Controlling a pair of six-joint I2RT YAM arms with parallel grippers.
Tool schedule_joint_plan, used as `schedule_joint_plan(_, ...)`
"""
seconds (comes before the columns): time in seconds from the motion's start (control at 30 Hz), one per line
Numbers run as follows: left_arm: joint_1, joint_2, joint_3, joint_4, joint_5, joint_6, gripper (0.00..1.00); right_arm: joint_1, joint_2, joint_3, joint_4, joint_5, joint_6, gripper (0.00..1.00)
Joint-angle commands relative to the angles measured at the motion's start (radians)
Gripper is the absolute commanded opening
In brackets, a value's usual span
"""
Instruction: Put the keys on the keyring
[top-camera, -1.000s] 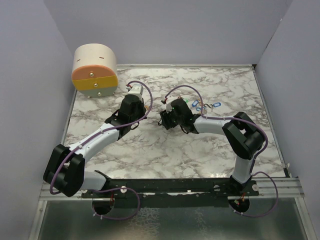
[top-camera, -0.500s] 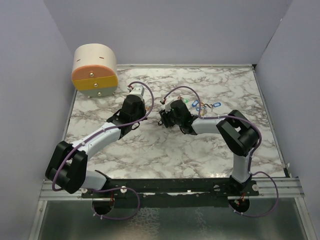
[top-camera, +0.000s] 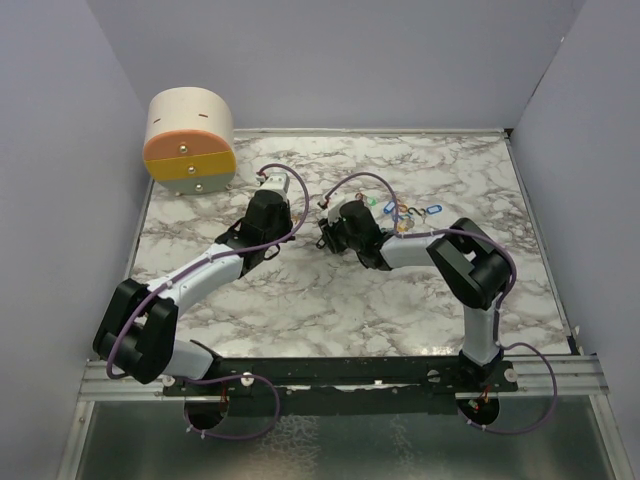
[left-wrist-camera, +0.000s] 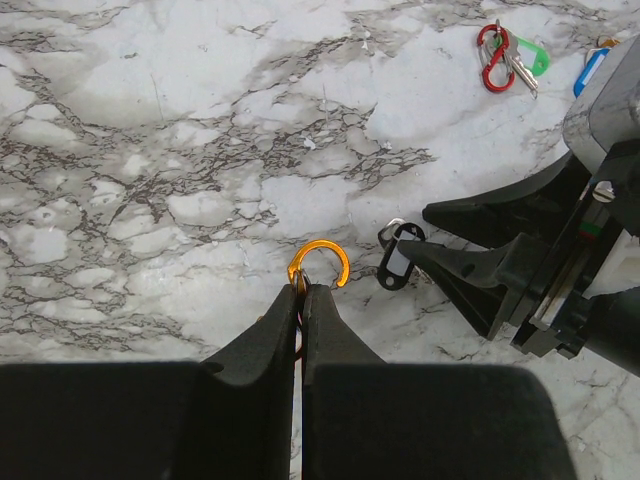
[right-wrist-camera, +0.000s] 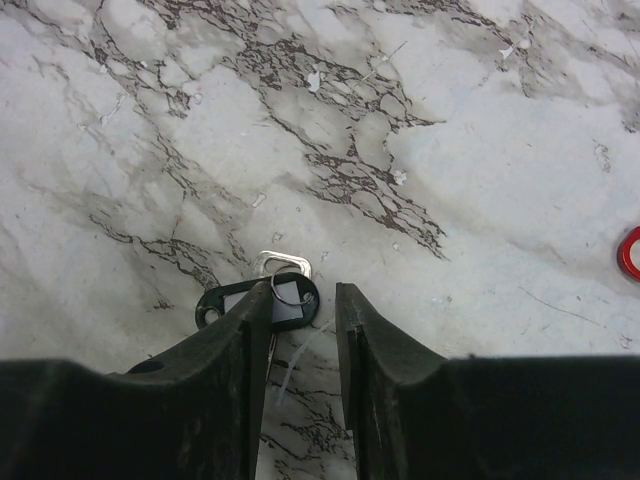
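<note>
Orange keyring between left fingers

Both arms reach inward; left tool pinched tight; right tool fingers slightly parted.

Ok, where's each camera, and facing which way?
Top external: above, behind the robot, looking down on the table; left arm and right arm show.
Left wrist: down past the left gripper, shut on the orange ring.
Right wrist: down past the open right gripper at the black key tag.
Both wrist views share that tag.
</note>
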Motion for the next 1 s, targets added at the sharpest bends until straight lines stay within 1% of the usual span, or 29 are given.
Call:
schedule_joint_plan(0.0, 0.002, 0.007, 0.011, 0.019, -0.011, 0.011, 0.00, 0.001, 0.035, 0.018, 0.027, 0.035, -0.011, 0.31)
schedule_joint_plan(0.1, 0.003, 0.010, 0.010, 0.021, -0.011, 0.011, 0.00, -0.001, 0.028, 0.007, 0.043, 0.044, -0.009, 0.26)
schedule_joint_plan(0.23, 0.003, 0.018, 0.011, 0.021, -0.009, 0.011, 0.00, 0.001, 0.023, -0.001, 0.070, 0.053, -0.005, 0.17)
schedule_joint_plan(0.33, 0.003, 0.020, 0.011, 0.022, -0.008, 0.011, 0.00, 0.001, 0.020, -0.001, 0.082, 0.061, -0.003, 0.05)
schedule_joint_plan(0.4, 0.003, 0.020, 0.011, 0.022, -0.010, 0.011, 0.00, 0.001, 0.003, -0.016, 0.102, 0.064, 0.004, 0.01)
schedule_joint_plan(0.43, 0.003, 0.019, 0.012, 0.022, -0.010, 0.011, 0.00, 0.002, -0.010, -0.028, 0.113, 0.066, 0.005, 0.01)
schedule_joint_plan(0.63, 0.002, 0.025, 0.014, 0.026, -0.004, 0.009, 0.00, 0.001, -0.080, -0.085, 0.151, 0.081, 0.021, 0.01)
schedule_joint_plan(0.8, 0.003, 0.024, 0.011, 0.027, -0.002, 0.009, 0.00, 0.001, -0.107, -0.100, 0.140, 0.096, 0.032, 0.02)
schedule_joint_plan(0.87, 0.003, 0.021, 0.011, 0.028, -0.003, 0.009, 0.00, 0.001, -0.108, -0.098, 0.131, 0.100, 0.035, 0.06)
schedule_joint_plan(0.9, 0.003, 0.023, 0.011, 0.028, 0.000, 0.009, 0.00, 0.001, -0.107, -0.093, 0.122, 0.097, 0.039, 0.14)
schedule_joint_plan(0.97, 0.003, 0.021, 0.010, 0.027, 0.000, 0.009, 0.00, 0.001, -0.100, -0.084, 0.111, 0.086, 0.037, 0.22)
